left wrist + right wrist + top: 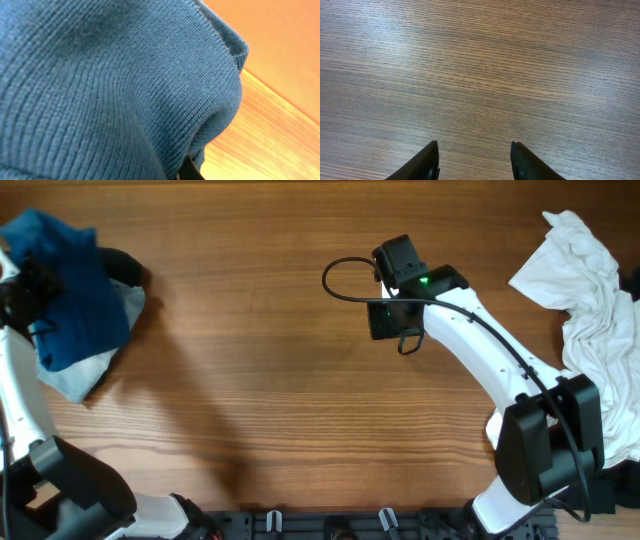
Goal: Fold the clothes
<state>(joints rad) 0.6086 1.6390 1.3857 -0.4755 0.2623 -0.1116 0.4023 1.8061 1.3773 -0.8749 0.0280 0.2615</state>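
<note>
Bunched at the far left of the bench point(300, 410) in the overhead view, the deep-blue shirt point(70, 300) is held up crumpled over a pale grey-blue cloth point(95, 375). Its collar and sleeves cannot be picked out. The left arm point(20, 400) is cut off by the frame edge, and the left jaws are lost among the folds. A white garment point(590, 300) lies well apart at the right edge.

Only the left wrist view shows the shirt's fine ribbed knit and stitched hem. The left jaws are clamped on it, with just a dark tip visible.

In the right wrist view, the right jaws stand moderately apart over the wood, holding nothing.
</note>
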